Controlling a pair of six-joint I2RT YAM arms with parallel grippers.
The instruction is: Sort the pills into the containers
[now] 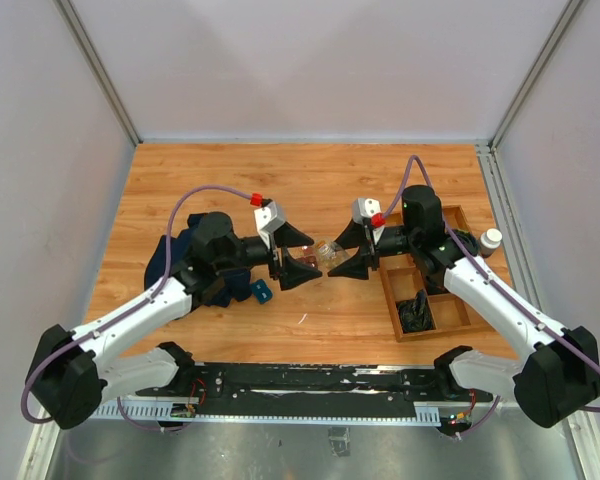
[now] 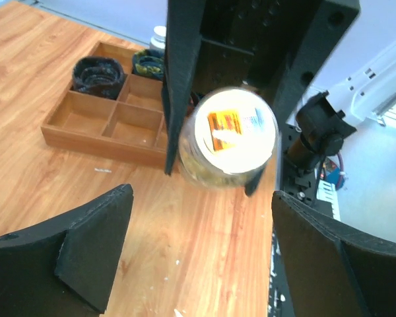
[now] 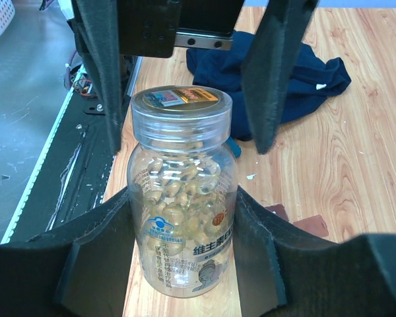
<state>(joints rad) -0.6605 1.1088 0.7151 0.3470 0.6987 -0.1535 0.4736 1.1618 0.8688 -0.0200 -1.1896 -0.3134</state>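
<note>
The right end effector (image 3: 181, 247) grips the clear bottle (image 3: 181, 218) above the middle of the counter (image 1: 220, 180). Its lid (image 3: 181, 105) is on and the pills (image 3: 178, 198) are all inside. The left end effector (image 2: 198, 205) stands wide at the lid, apart from it. A small reddish-brown container (image 3: 310, 226) lies below. Sorting looks unstarted.
</note>
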